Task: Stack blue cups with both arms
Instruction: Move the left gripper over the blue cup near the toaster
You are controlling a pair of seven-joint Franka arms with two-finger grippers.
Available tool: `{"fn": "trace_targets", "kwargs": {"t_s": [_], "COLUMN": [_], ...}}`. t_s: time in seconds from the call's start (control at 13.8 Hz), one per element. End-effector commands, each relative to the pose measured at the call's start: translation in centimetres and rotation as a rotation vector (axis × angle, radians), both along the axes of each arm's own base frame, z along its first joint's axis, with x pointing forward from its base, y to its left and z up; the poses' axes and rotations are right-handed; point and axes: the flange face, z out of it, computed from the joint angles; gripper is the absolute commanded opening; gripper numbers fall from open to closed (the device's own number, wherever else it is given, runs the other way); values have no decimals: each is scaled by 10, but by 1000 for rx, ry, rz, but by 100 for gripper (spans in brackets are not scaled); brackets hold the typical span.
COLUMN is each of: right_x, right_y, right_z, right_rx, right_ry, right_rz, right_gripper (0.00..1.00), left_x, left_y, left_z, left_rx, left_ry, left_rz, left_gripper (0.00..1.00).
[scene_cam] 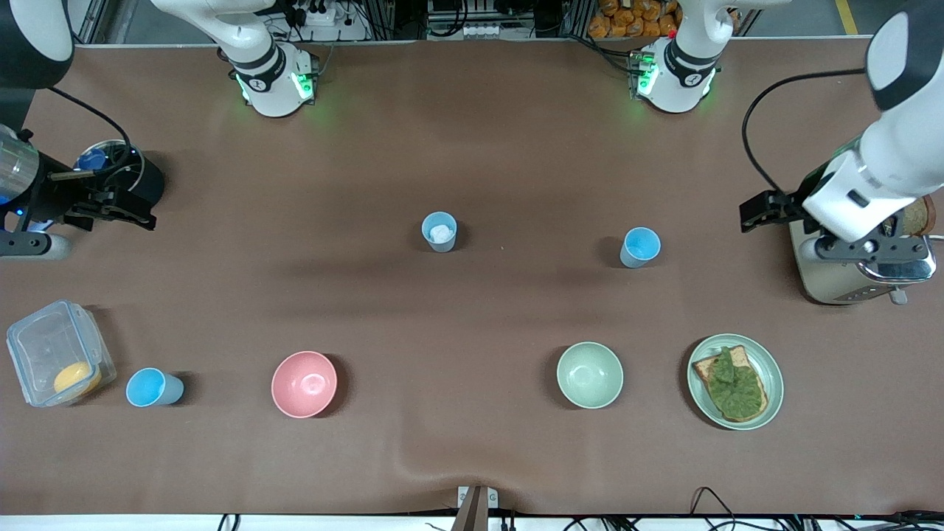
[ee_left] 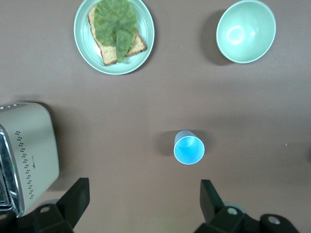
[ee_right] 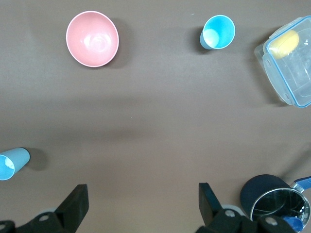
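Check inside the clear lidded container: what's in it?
The clear container, at the right arm's end, holds one yellow-orange rounded item in the corner nearest the front camera. Otherwise it looks bare. What the item is cannot be told.

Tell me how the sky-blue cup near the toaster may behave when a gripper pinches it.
The sky-blue cup looks like thin plastic and empty, so probably light and slightly squashy. Its tapered, smooth wall may slip upward out of a pinch. Standing upright on a narrow base, it could tip if nudged. The left gripper hangs open above it.
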Motion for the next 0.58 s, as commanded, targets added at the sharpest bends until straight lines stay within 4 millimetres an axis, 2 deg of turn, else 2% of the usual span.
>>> {"fn": "trace_targets", "kwargs": {"t_s": [0.0, 0.15, 0.36, 0.44, 0.51], "right_x": [-10, -9, -10, -10, -10], "right_y": [-2, -1, -2, -3, -2], "right_z": [4, 4, 4, 4, 4], "right_rx": [0, 0, 0, 1, 2], "right_ry": [-2, -3, -2, -2, 0], "right_rz": [-3, -1, -1, -1, 0], "right_gripper": [100, 100, 100, 100, 100], "left_x": [3, 3, 11, 12, 13], "left_y": [-4, 1, -7, -13, -23], "left_z": [-44, -71, -101, -103, -115], "left_rx": [14, 5, 7, 7, 6], "left_ry": [47, 81, 98, 93, 97], "left_rz": [-9, -30, -31, -32, -45], "left_gripper": [100, 100, 100, 100, 100]}}
